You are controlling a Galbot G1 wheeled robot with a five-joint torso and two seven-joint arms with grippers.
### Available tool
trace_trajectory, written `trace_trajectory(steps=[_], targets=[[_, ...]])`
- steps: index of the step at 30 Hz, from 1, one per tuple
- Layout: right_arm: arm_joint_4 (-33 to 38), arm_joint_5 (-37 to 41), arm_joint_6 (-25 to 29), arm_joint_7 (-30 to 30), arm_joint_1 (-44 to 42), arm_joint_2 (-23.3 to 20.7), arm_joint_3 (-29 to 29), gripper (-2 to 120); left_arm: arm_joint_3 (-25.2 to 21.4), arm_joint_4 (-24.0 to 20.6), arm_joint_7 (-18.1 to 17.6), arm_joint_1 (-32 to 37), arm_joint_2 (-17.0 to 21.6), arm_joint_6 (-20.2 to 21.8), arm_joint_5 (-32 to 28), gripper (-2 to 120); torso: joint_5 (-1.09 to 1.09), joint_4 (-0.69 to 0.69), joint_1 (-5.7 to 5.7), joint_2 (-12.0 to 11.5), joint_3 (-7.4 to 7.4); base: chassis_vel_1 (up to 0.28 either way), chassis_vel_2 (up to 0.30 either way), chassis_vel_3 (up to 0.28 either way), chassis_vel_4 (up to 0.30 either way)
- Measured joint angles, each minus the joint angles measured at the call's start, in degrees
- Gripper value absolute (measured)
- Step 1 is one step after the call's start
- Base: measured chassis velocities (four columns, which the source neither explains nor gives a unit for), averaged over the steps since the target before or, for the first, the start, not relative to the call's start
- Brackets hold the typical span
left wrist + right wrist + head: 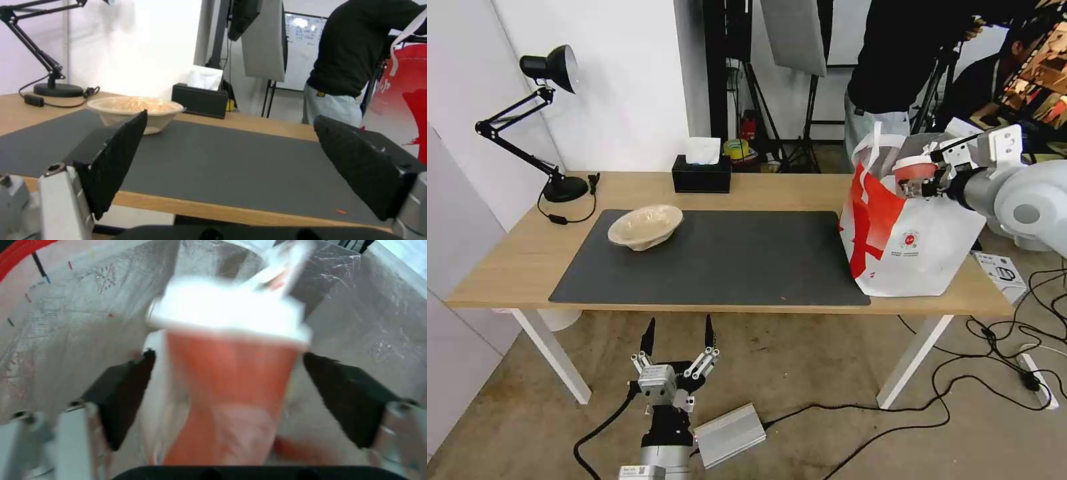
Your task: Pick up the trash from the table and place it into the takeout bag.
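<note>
Red cup [913, 175] with its white lid sits between the fingers of the right tool [924, 179], right over the open top of the takeout bag [910, 233]. The fingers stand wide on each side of the cup, with a small gap, not squeezing it. The bag stands on the right end of the bench [514, 257]. A beige bowl [646, 226] rests on the dark mat [740, 257]. The left tool [678, 333] hangs low before the bench, fingers spread wide.
</note>
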Motion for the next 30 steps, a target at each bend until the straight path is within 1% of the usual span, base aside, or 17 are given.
trace_trajectory(steps=[1,3,9,16,26,30], targets=[[-0.02,-0.02,0.0,-0.13,0.07,-0.19,-0.05,95,0.0,0.0,-0.01,0.0,0.0,0.01,0.02,100,0.0,0.0,0.0,0.0,0.0,0.0,0.0,0.0,0.0],[-0.01,-0.08,0.0,-0.31,0.2,-0.39,-0.12,99,0.0,-0.01,-0.02,0.0,0.0,0.02,0.06,100,0.0,0.0,0.0,0.0,0.0,0.0,0.0,0.0,0.0],[-0.21,-0.14,0.01,-0.66,1.34,-0.51,-0.98,100,0.0,-0.06,-0.03,0.0,0.0,0.11,0.16,100,0.0,0.0,0.0,0.0,0.0,0.0,0.0,0.0,0.0],[-1.13,-0.2,0.02,-0.93,5.55,-0.02,-5.35,100,0.0,-0.19,-0.08,-0.2,0.0,0.26,0.13,100,0.0,0.0,0.0,0.0,0.0,0.0,0.0,0.0,0.0],[-2.69,-0.59,0.03,-1.12,8.69,1.3,-8.45,100,0.1,-0.1,-0.14,-0.91,0.02,0.61,-0.29,100,0.0,0.0,0.0,0.0,0.0,0.0,0.0,0.0,0.0],[-3.39,-1.6,0.02,-2.04,9.76,1.61,-9.44,100,0.1,0.0,-0.15,-1.12,0.02,0.98,-0.42,100,0.0,0.0,0.0,0.0,0.0,0.0,0.0,0.0,0.0]])
